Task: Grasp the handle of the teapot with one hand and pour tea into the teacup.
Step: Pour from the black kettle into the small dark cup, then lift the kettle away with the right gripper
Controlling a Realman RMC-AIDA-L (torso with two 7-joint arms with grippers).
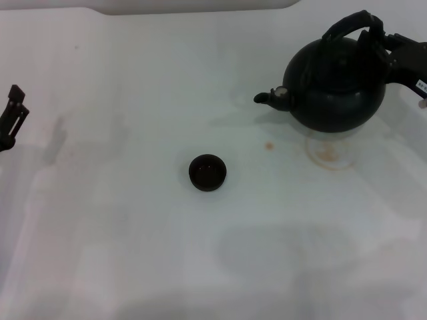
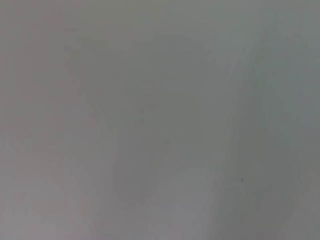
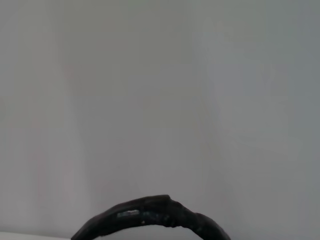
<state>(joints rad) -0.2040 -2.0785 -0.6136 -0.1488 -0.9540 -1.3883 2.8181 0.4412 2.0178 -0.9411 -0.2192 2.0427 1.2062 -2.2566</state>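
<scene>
At the far left edge the left hand [image 1: 13,113] sits low by the table [image 1: 133,253]; whether its fingers are spread or closed cannot be told. The cup [image 1: 207,173] stands on the table near the middle. To the far right, the pot [image 1: 333,83] hangs above a stained ring, spout pointing left, the right hand [image 1: 383,47] clasped round its handle [image 1: 347,27].

right claw [image 1: 380,40] fingers hidden behind handle [image 1: 347,27] | left claw [image 1: 13,117] cut off by edge
</scene>
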